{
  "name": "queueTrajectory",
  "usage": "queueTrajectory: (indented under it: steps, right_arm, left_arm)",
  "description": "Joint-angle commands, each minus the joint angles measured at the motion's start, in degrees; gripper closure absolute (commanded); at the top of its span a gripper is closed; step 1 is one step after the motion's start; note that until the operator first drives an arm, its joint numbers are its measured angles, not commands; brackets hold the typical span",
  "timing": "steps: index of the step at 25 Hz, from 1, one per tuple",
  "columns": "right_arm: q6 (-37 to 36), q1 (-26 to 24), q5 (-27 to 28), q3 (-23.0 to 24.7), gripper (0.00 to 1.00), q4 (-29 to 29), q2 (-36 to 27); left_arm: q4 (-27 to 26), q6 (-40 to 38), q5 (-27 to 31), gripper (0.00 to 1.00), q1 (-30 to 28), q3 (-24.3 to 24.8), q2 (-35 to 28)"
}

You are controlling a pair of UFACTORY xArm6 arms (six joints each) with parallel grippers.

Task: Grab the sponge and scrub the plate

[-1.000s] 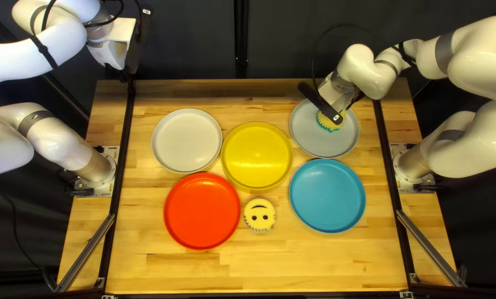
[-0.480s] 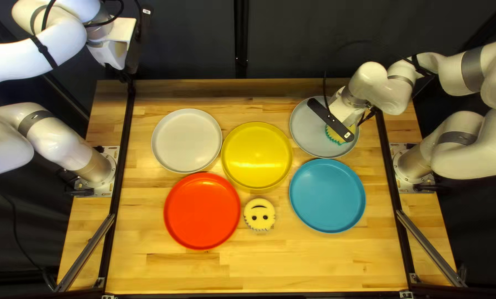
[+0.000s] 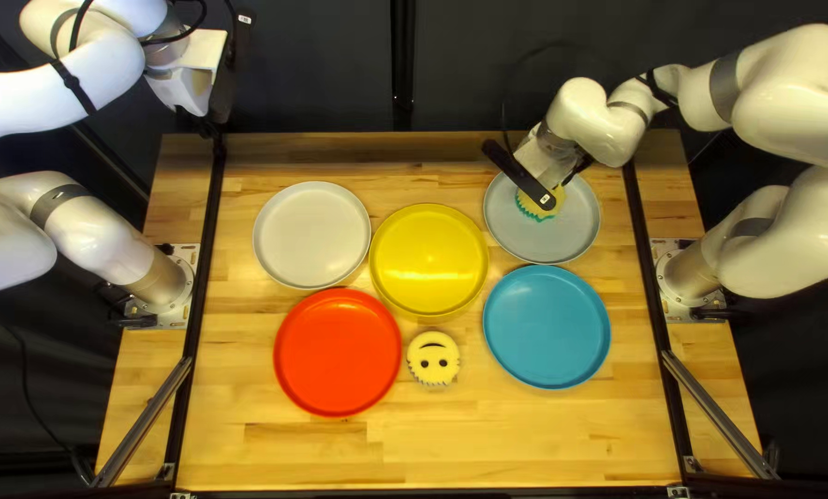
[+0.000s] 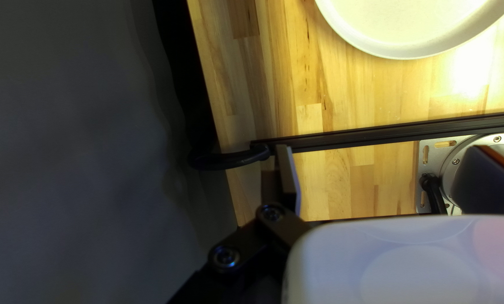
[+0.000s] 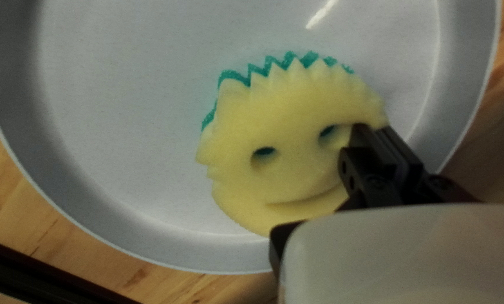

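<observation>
My right gripper (image 3: pixel 562 188) is low over the grey plate (image 3: pixel 576 231), holding a yellow sponge (image 3: pixel 528 205) with a teal underside. In the right wrist view both fingers of my right gripper (image 5: pixel 379 130) pinch the smiling sponge (image 5: pixel 285 129) at one edge; its teal side faces the grey plate (image 5: pixel 122 112). My left gripper (image 3: pixel 212 129) hangs by the table's far left corner. The left wrist view shows that gripper (image 4: pixel 384 149) with its fingers wide apart and nothing held, one partly hidden by the pale mount.
Around the work area lie a white plate (image 3: pixel 312 235), a yellow plate (image 3: pixel 429 260), a red plate (image 3: pixel 338 351) and a blue plate (image 3: pixel 546 327). A second smiling sponge (image 3: pixel 433 359) rests between red and blue. Black rails (image 3: pixel 208 231) run along both sides.
The right gripper and its sponge first shifted toward the near right of the grey plate, then back to the far left, ending left of where they began. My left arm stayed still.
</observation>
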Motion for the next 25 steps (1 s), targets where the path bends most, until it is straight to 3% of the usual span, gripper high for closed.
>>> queueTrajectory:
  steps: [1, 8, 15, 20, 25]
  right_arm:
    - [0.89, 1.13, -0.04, 0.45, 1.00, -0.26, -0.42]
    - [5.42, 4.36, 0.58, 8.71, 1.00, -1.90, -9.29]
    - [9.67, 7.40, -0.19, 14.02, 1.00, -2.57, -13.07]
    - [12.87, 9.42, 1.96, 10.28, 1.00, -2.57, -9.44]
    - [12.16, 8.08, 2.99, 4.13, 1.00, -2.77, -3.75]
  left_arm:
    - [0.00, 0.00, 0.00, 0.00, 0.00, 0.00, 0.00]
    - [0.00, 0.00, 0.00, 0.00, 0.00, 0.00, 0.00]
    - [0.00, 0.00, 0.00, 0.00, 0.00, 0.00, 0.00]
    - [0.00, 0.00, 0.00, 0.00, 0.00, 0.00, 0.00]
    - [0.00, 0.00, 0.00, 0.00, 0.00, 0.00, 0.00]
